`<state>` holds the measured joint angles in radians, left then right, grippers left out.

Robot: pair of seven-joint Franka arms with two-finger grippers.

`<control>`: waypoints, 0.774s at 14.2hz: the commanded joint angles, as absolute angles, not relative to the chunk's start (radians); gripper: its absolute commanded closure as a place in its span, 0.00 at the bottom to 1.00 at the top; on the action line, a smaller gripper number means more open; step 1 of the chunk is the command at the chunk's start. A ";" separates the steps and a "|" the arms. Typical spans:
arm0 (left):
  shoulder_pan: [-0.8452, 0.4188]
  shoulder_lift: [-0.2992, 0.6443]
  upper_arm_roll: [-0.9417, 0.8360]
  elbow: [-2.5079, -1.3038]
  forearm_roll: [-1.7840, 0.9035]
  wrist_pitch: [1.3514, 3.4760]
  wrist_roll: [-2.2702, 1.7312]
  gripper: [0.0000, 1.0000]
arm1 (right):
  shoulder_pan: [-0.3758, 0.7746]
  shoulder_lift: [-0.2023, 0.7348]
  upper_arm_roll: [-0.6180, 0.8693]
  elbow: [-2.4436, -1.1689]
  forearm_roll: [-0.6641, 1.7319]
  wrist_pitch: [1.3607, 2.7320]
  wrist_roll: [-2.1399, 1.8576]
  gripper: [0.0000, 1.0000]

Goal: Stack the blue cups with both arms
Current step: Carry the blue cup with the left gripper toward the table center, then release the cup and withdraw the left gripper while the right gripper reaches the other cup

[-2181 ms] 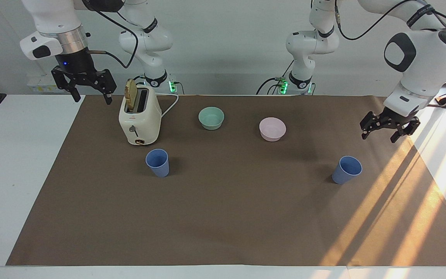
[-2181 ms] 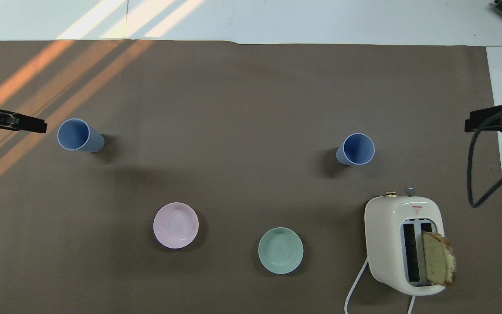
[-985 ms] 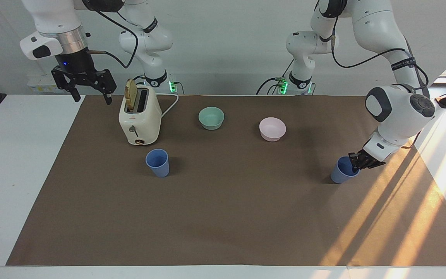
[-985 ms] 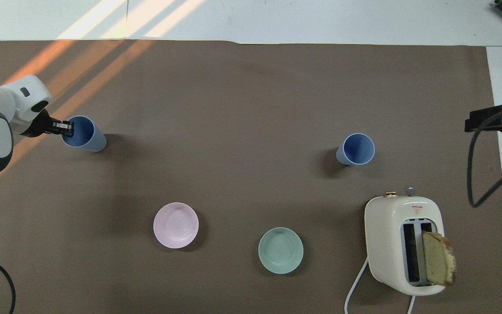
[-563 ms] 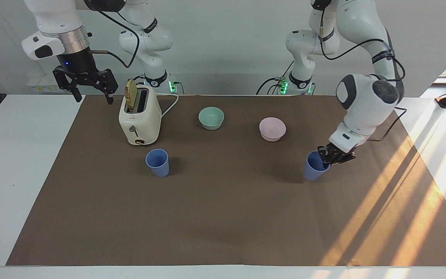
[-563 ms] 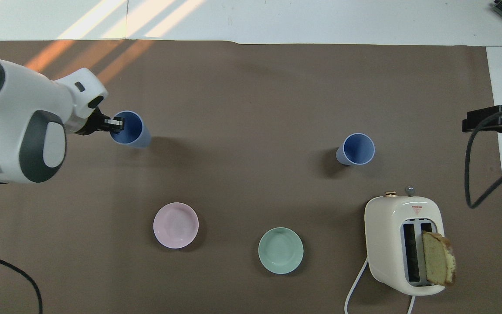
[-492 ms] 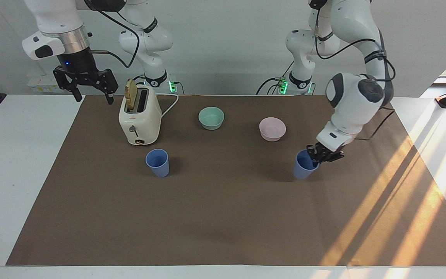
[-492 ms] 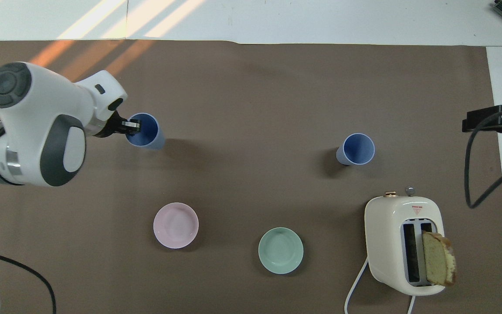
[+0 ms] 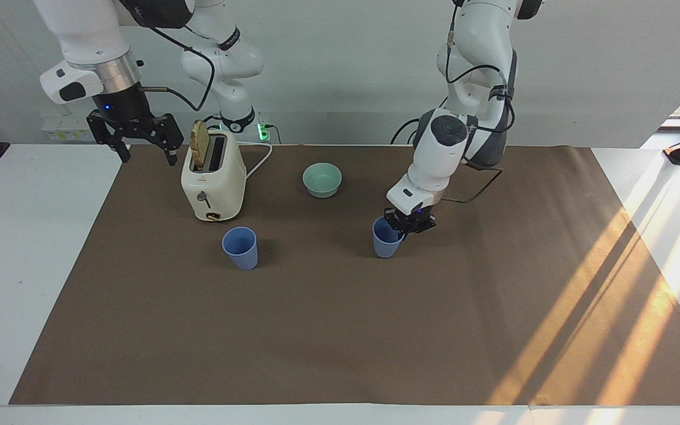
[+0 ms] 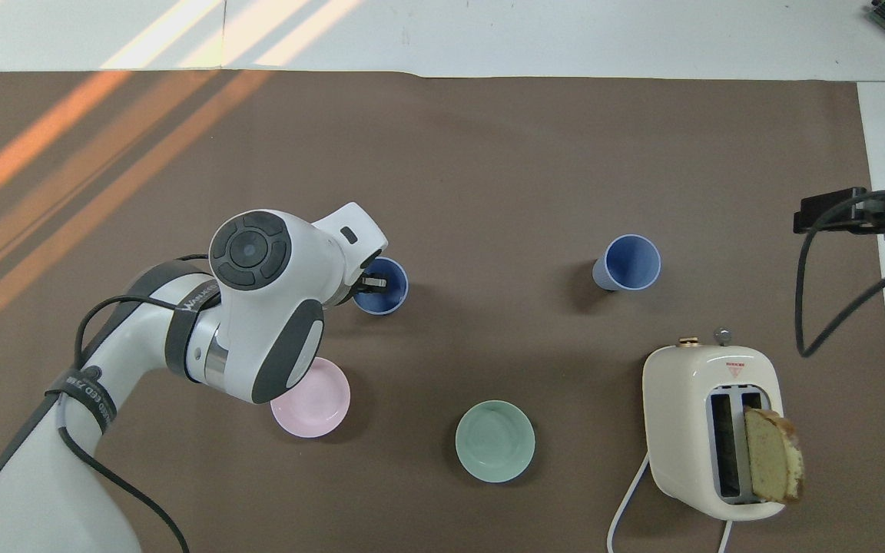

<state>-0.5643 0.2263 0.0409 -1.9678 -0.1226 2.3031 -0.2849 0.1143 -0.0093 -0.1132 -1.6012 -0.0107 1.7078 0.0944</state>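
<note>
The left gripper is pinching the rim of one blue cup, one finger inside the mouth and one outside, so the fingers are clamped on the cup wall. That cup hangs a bit tilted, low over the brown mat around the middle of the table; can't tell if its base is touching the mat or just off it. In the overhead view it's at about 1 o'clock from the pale pink bowl, which is half covered by the left arm's big white joint. The other blue cup stands upright on the mat by itself, toward the right arm's end, at about 11 o'clock from the cream toaster in the overhead view, with a clear gap between them. The toaster has a slice of bread sticking up out of one slot. The mint-green bowl sits on the mat nearer to the robots than both cups. The right gripper waits up in the air over the mat's edge beside the toaster, fingers spread wide apart and holding nothing.
</note>
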 commanded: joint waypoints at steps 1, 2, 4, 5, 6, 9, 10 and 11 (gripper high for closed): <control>-0.575 0.207 0.063 -1.979 -0.129 2.327 -0.285 0.34 | 0.121 0.020 -0.115 -1.690 0.028 1.801 0.083 0.00; -0.575 0.212 0.063 -1.968 -0.129 2.319 -0.276 0.07 | 0.123 0.041 -0.115 -1.707 0.031 1.834 0.083 0.00; -0.569 0.201 0.066 -1.964 -0.127 2.313 -0.273 0.00 | 0.126 0.095 -0.110 -1.738 0.031 1.882 0.081 0.00; -0.562 0.177 0.067 -1.962 -0.127 2.295 -0.272 0.00 | 0.129 0.122 -0.110 -1.753 0.031 1.903 0.080 0.00; -0.558 0.146 0.075 -1.957 -0.124 2.260 -0.270 0.00 | 0.132 0.144 -0.110 -1.779 0.031 1.942 0.077 0.00; -0.474 0.063 0.078 -1.910 -0.118 2.131 -0.174 0.00 | 0.167 0.164 -0.110 -1.888 0.031 2.063 0.084 0.00; -0.436 0.048 0.078 -1.890 -0.111 2.090 -0.125 0.00 | 0.167 0.179 -0.110 -1.899 0.031 2.086 0.081 0.00; -0.389 0.040 0.078 -1.864 -0.091 2.048 -0.073 0.00 | 0.172 0.186 -0.109 -1.902 0.031 2.098 0.081 0.00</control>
<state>-0.4628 0.0728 0.0840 -1.8924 -0.1140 2.1276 -0.1588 0.1703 0.1946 -0.1091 -1.8658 0.0158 2.0610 0.0944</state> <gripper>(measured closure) 0.000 0.000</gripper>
